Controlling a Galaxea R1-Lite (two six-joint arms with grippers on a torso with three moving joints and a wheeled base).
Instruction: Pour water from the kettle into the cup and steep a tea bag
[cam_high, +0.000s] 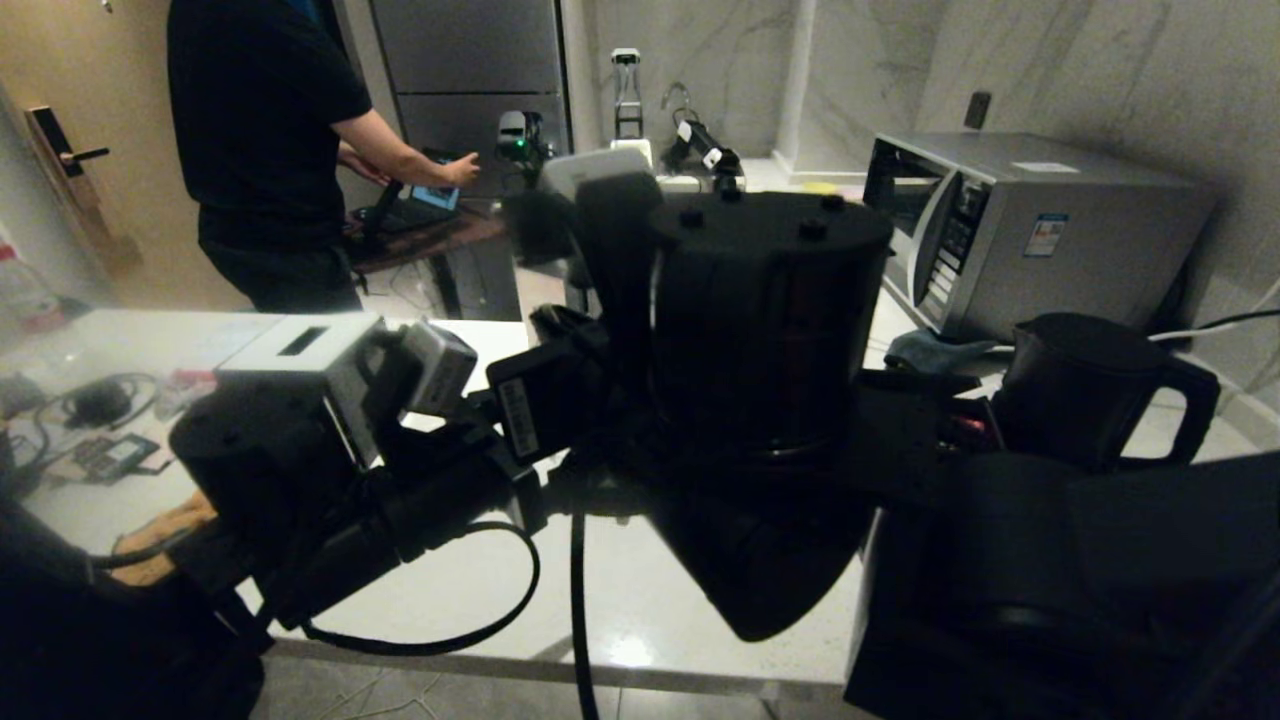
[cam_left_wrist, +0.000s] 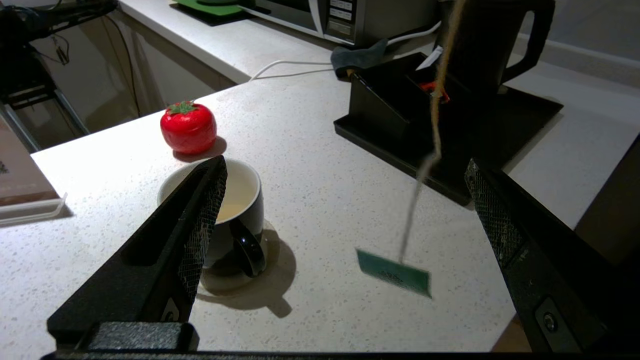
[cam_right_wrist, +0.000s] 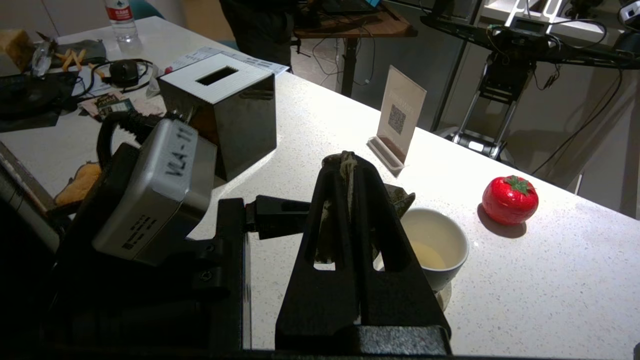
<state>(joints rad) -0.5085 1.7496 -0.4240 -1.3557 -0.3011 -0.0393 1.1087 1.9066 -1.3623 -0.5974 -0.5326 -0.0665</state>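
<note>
My right gripper (cam_right_wrist: 346, 160) is shut on a dark, damp tea bag (cam_right_wrist: 400, 197) and holds it in the air just beside the cup (cam_right_wrist: 452, 237). The cup is glossy black outside and white inside, stands on a round coaster and holds pale water (cam_right_wrist: 429, 255). The bag's string hangs down with its green tag (cam_left_wrist: 395, 272) swinging above the counter, between the spread fingers of my open left gripper (cam_left_wrist: 345, 165). One left finger (cam_left_wrist: 200, 225) partly covers the cup (cam_left_wrist: 245, 200). The matte black kettle (cam_high: 1085, 385) stands at the right.
A red tomato-shaped object (cam_left_wrist: 188, 126) sits beyond the cup. The low black compartment box (cam_left_wrist: 390, 105) stands by the kettle (cam_left_wrist: 480, 45), with a microwave (cam_high: 1030, 230) behind. A grey tissue box (cam_right_wrist: 220, 110) and a sign stand (cam_right_wrist: 400, 115) are on the counter. A person (cam_high: 270, 150) stands behind.
</note>
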